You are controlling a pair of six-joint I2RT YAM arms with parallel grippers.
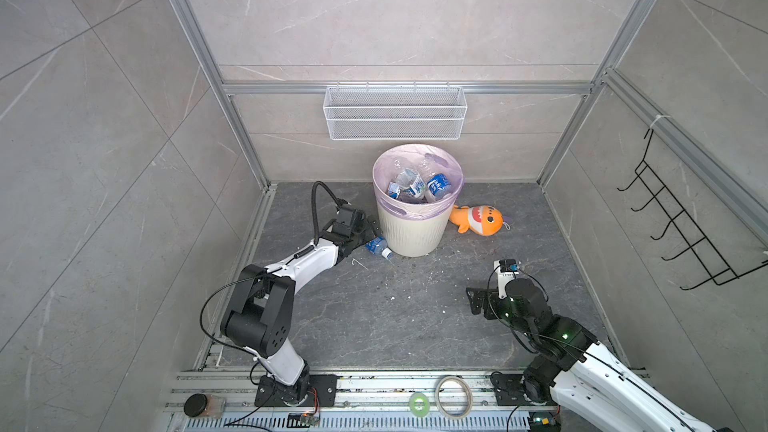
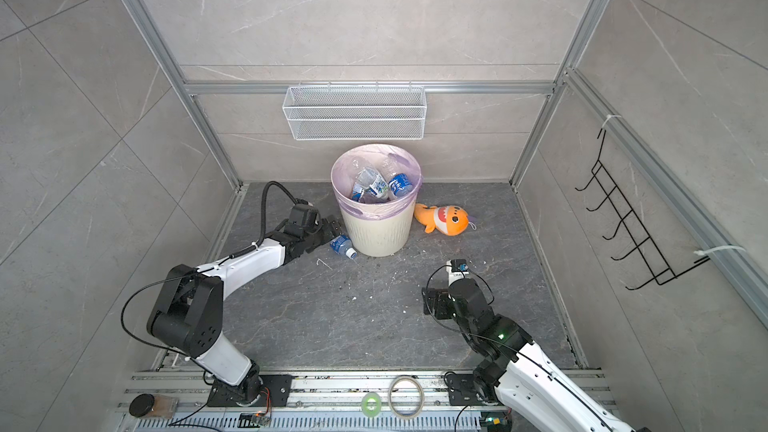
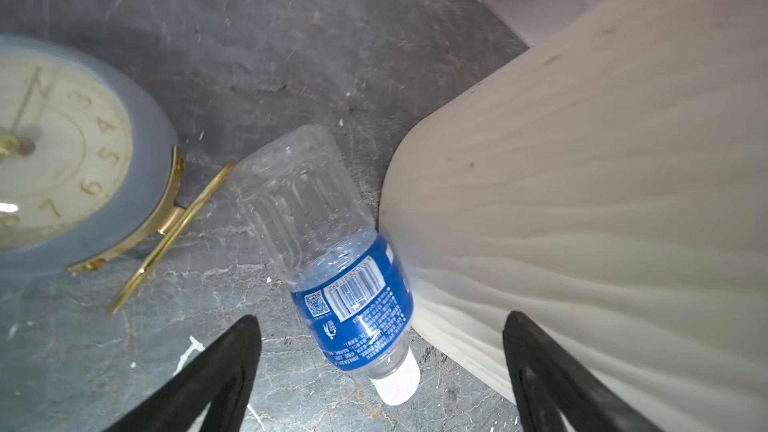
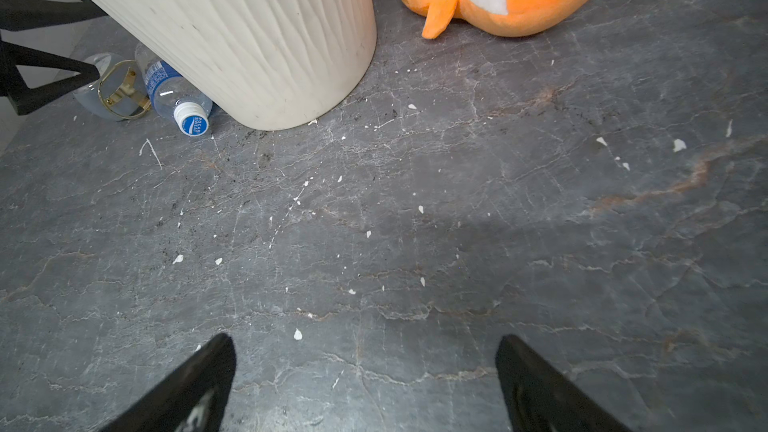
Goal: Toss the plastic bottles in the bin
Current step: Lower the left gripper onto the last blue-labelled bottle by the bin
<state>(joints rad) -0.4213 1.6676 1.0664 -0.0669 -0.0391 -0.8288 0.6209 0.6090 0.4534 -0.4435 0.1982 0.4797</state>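
Observation:
A clear plastic bottle (image 1: 378, 248) (image 2: 343, 246) with a blue label and white cap lies on its side on the floor, touching the foot of the bin (image 1: 415, 230) (image 2: 378, 230). Several more bottles (image 1: 415, 187) (image 2: 380, 187) lie inside the bin's lilac liner. My left gripper (image 3: 381, 317) (image 1: 365, 238) is open and low over the floor. Its fingers stand either side of the cap end of the bottle (image 3: 332, 251) without touching it, and one is close to the bin wall (image 3: 582, 201). My right gripper (image 4: 365, 336) is open and empty over bare floor, well back from the bin (image 4: 257, 27).
A pale-blue clock (image 3: 62, 151) (image 4: 112, 93) with a gold stand lies just beyond the bottle (image 4: 174, 97). An orange plush shark (image 1: 478, 220) (image 2: 444, 220) lies right of the bin. A white mesh basket (image 1: 395, 112) hangs on the back wall and a black hook rack (image 1: 685, 222) on the right wall.

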